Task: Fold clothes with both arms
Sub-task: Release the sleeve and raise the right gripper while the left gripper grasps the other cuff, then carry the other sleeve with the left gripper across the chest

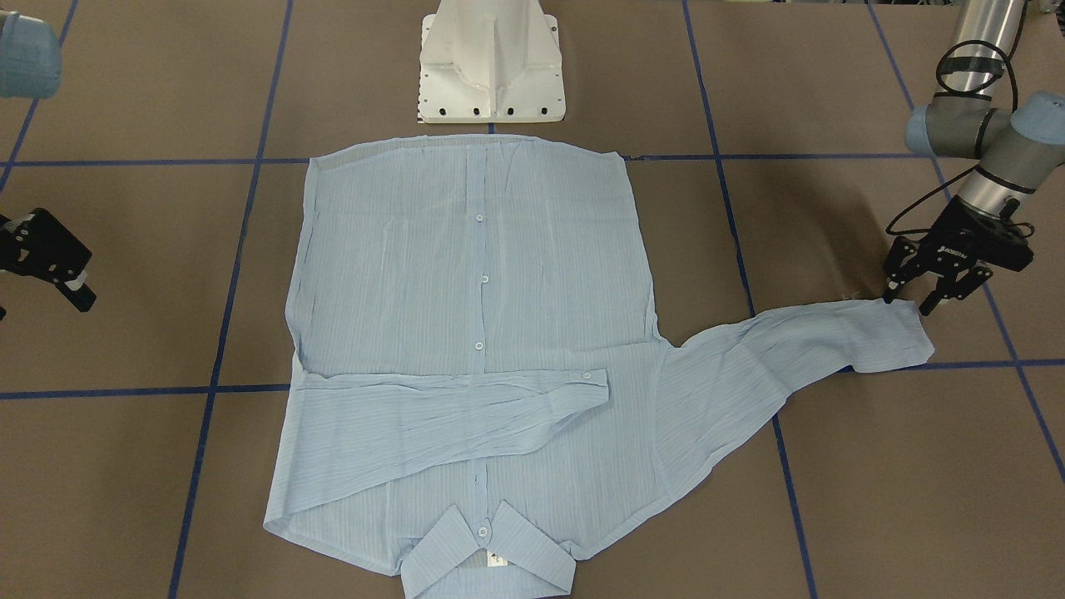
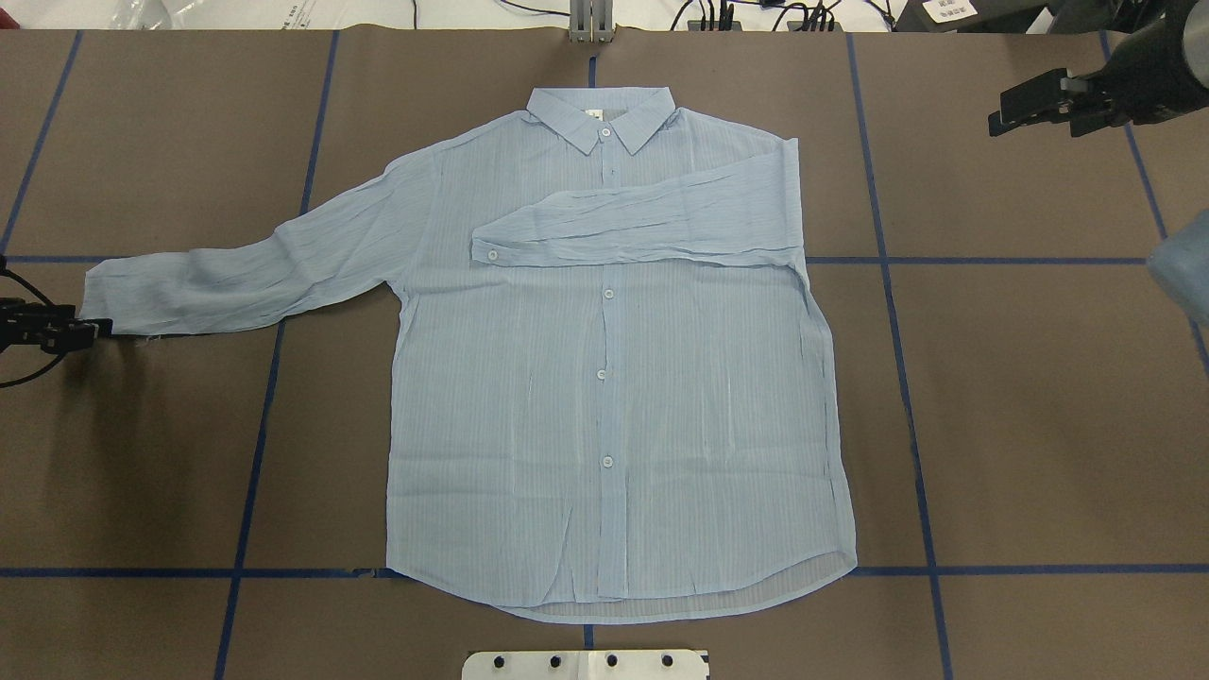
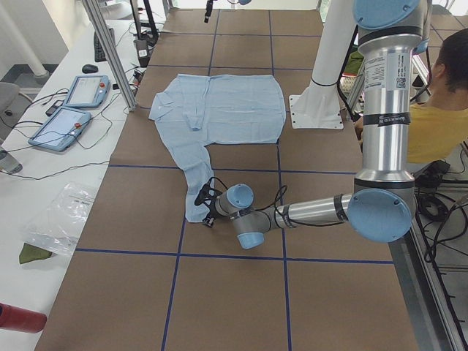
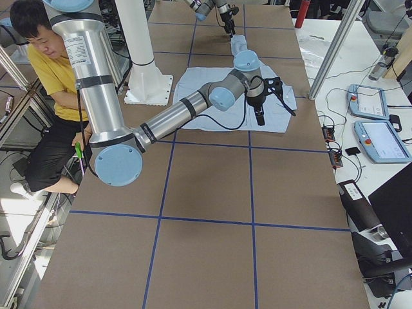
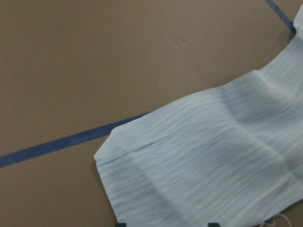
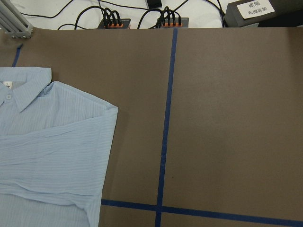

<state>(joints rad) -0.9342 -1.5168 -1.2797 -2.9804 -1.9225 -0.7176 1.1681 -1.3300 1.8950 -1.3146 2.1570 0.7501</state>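
One garment: the shirt (image 2: 604, 378) is laid flat, front up and buttoned, on the brown table (image 2: 1039, 425), with the collar (image 2: 604, 113) at the end far from the robot.
Folded sleeve (image 2: 642, 222): on the robot's right side, turned in across the chest just below the collar.
Outstretched sleeve (image 2: 264, 274): spread sideways over the table on the robot's left, with its cuff (image 5: 189, 179) reaching the left gripper.
Left gripper (image 1: 907, 304): lowered to the table at the cuff's end, jaws parted, nothing clamped. In the wrist view the cuff edge is seen between the fingertips. Contact cannot be told.
Right gripper (image 2: 1015, 106): held above the table, well apart from the shirt, off its collar-end corner. Jaws parted, nothing held.
Surroundings: blue tape lines (image 2: 916, 378) are laid in a grid, a white pedestal base (image 1: 491, 66) stands near the hem, and a person (image 3: 439, 117) is seated beside the robot.
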